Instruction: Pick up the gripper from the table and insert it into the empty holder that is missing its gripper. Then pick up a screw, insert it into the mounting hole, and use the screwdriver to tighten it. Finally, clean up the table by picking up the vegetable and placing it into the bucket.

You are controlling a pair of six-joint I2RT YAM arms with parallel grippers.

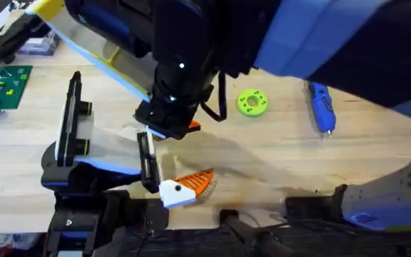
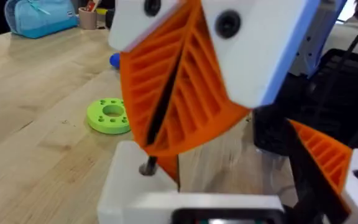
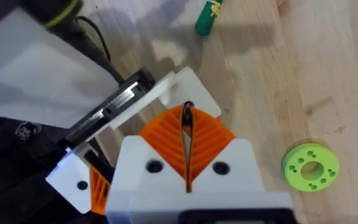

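Right wrist cam: my right gripper (image 3: pixel 187 134) pinched shut on thin dark screw (image 3: pixel 187 116), tip at white-and-orange gripper (image 3: pixel 143 99) in short black holder (image 1: pixel 147 160) near worktop's front edge; left one can't tell.

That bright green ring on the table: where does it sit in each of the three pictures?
Overhead: green disc right of centre, beside the blue screwdriver.
Left wrist: disc left of centre on the wood.
Right wrist: disc at lower right.
Shared landmark: the wooden table.
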